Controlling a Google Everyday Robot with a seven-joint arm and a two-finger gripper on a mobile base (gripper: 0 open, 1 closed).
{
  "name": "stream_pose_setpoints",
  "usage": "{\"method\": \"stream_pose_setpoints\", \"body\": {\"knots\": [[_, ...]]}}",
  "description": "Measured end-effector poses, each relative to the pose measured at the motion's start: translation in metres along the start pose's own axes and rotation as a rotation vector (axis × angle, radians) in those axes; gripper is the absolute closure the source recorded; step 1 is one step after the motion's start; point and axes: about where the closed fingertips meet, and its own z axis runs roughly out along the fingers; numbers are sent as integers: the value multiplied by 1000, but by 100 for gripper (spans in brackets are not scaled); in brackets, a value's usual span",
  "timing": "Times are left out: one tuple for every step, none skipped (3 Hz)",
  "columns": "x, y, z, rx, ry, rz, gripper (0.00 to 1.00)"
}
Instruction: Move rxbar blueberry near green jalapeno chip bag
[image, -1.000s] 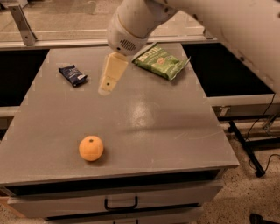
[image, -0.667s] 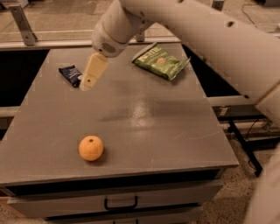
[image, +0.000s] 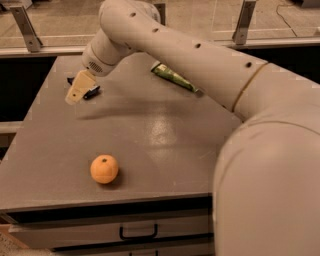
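Now that the gripper (image: 79, 90) has been swung left, it is held at the blue bar (image: 93, 91) near the table's (image: 150, 135) left edge, maybe touching. Its grip cannot be told. The green bag (image: 174, 78) is left well apart.

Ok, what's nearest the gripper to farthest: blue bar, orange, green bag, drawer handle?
The gripper hovers over the table, back left.
1. rxbar blueberry, right beside it.
2. orange, front, and green jalapeno chip bag, back right: too close to call.
3. drawer handle, below the front.
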Motion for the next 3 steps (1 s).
{"method": "stream_pose_setpoints", "body": {"knots": [[5,-6,36,-2,10,101,0],[11,-8,59,-12,28,178,18],[11,-13,61,-4,23,211,41]]}}
